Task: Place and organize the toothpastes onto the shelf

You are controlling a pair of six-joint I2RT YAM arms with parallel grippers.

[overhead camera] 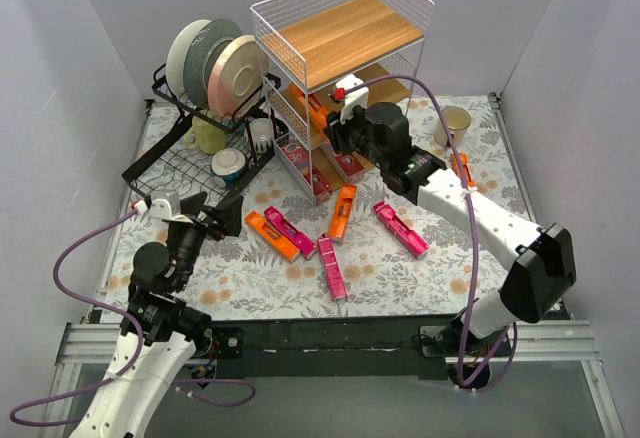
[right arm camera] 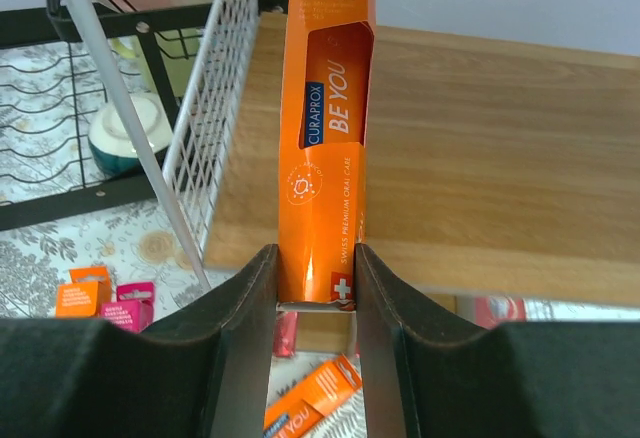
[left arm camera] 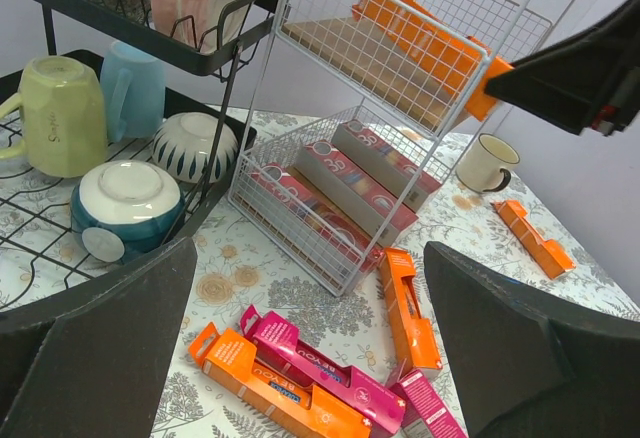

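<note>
Right claw point(right arm camera: 315, 288) is clamped on an orange toothpaste box point(right arm camera: 325, 148), fingers pinching its near end while the rest runs straight ahead of the claw onto a wooden board of the shelf point(right arm camera: 480, 158); from the overhead view that looks like the middle tier, though I can't be sure. Just to the claw's left stands the white mesh side wall, and the box lies very close along it. Here's the worry: the held end hangs off the board's front edge, so letting go now could tip the box back down among the loose toothpastes point(overhead camera: 331, 263) on the surface point(overhead camera: 400, 278) below the claw. Pushing on at a slight slant could catch the front corner in the mesh and buckle the thin card, or shove the light shelf itself. Left claw point(overhead camera: 222, 214) hangs apart and empty, with the black dish rack point(left arm camera: 60, 248) to its left and the shelf ahead of it.
</note>
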